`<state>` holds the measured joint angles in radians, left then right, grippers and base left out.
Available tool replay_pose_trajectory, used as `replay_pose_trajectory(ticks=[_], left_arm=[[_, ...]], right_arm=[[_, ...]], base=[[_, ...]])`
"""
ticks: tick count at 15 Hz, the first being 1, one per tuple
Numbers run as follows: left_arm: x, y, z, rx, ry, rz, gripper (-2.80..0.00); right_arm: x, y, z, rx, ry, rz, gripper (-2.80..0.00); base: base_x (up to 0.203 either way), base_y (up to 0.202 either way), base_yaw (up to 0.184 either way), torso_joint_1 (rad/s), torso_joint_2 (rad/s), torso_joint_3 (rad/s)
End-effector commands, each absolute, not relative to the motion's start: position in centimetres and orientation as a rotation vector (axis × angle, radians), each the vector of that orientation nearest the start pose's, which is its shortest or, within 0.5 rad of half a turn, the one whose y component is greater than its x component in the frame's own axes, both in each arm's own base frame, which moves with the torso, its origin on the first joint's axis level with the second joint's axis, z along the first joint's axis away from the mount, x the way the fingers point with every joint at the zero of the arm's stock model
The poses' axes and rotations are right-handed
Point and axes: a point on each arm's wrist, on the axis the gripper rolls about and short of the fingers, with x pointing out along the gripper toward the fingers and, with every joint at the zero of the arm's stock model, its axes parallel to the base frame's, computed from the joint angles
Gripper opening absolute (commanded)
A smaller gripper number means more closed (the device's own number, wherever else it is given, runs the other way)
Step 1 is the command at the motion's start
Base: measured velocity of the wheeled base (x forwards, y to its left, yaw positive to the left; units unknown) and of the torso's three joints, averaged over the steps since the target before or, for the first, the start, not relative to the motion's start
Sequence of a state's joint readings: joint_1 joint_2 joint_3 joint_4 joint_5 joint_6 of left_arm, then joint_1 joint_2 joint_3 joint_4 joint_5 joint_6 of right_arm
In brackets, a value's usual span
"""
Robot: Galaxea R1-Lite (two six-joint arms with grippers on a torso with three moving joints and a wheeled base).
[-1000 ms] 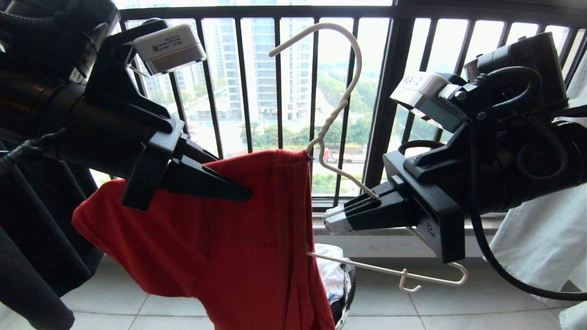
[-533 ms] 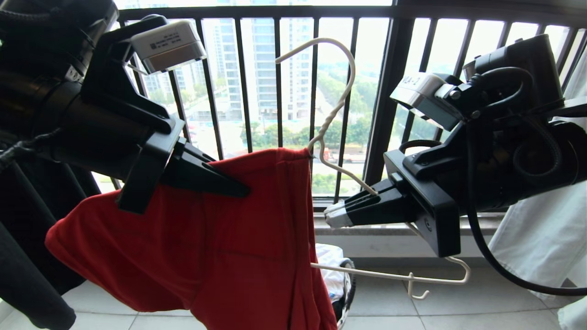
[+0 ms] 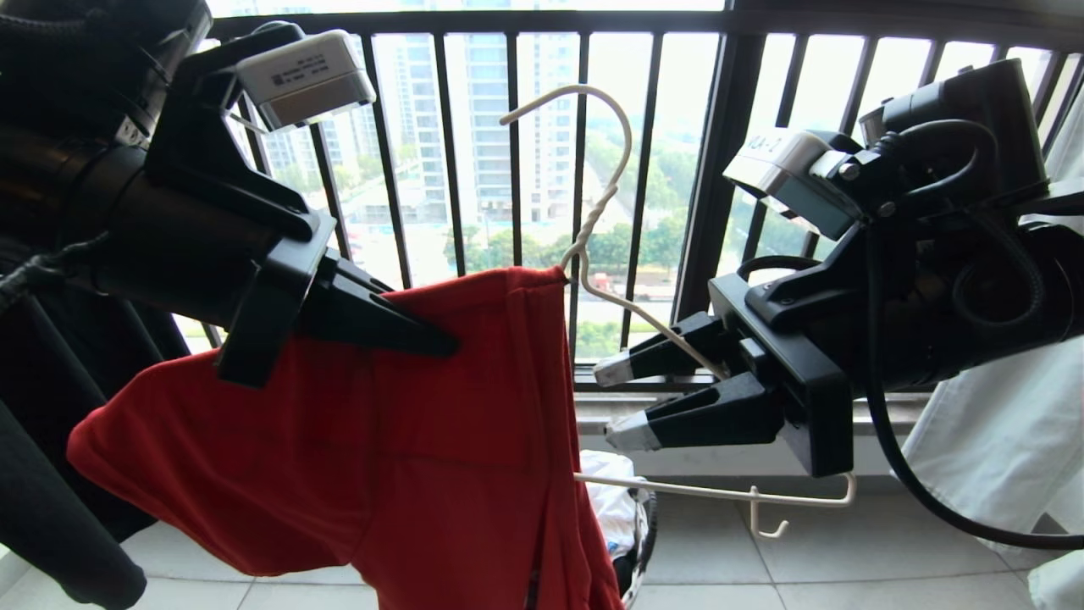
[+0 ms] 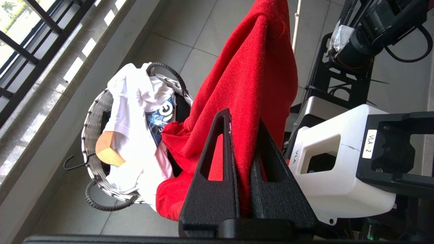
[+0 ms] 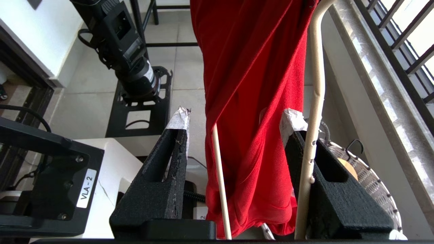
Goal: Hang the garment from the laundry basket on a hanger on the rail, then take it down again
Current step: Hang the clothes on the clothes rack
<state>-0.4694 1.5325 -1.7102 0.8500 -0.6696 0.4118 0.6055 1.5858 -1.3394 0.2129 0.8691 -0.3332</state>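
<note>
Pinching the red T-shirt (image 3: 406, 440), the left gripper (image 3: 423, 339) holds; the right gripper (image 3: 614, 398) gapes around the wire hanger (image 3: 605, 212).

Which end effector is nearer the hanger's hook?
Right. The right end effector stands open around the hanger just below its hook; the left end effector grips the red garment farther away.

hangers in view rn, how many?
2. The off-white wire hanger is half inside the red T-shirt, between the open right gripper fingers. A wooden hanger lies in the laundry basket; more may be buried.
</note>
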Motion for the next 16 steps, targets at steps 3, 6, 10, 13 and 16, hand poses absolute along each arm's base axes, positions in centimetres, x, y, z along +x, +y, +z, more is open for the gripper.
replay_pose_trajectory(ticks=[3, 6, 10, 13, 16], left_arm=[[18.2, -10.8, 35.1, 0.284, 0.444, -1.215, -2.80], [17.6, -10.5, 35.4, 0.260, 0.444, -1.206, -2.80], [17.1, -10.2, 35.7, 0.263, 0.430, -1.200, -2.80], [16.7, -9.9, 35.9, 0.284, 0.429, -1.138, -2.80], [16.1, -9.0, 36.2, 0.255, 0.427, -1.101, -2.80]], right_arm=[[23.8, 16.8, 28.6, -0.202, 0.230, 1.442, 0.00], [25.5, 16.0, 28.4, -0.195, 0.237, 1.384, 0.00], [26.7, 14.1, 29.1, -0.186, 0.218, 1.310, 0.00], [27.0, 11.1, 31.1, -0.057, 0.249, 1.176, 0.00], [25.6, 7.5, 33.1, -0.001, 0.263, 1.047, -2.80]], base=[[0.000, 0.000, 0.000, 0.000, 0.00, 0.000], [0.000, 0.000, 0.000, 0.000, 0.00, 0.000], [0.000, 0.000, 0.000, 0.000, 0.00, 0.000], [0.000, 0.000, 0.000, 0.000, 0.00, 0.000], [0.000, 0.000, 0.000, 0.000, 0.00, 0.000]])
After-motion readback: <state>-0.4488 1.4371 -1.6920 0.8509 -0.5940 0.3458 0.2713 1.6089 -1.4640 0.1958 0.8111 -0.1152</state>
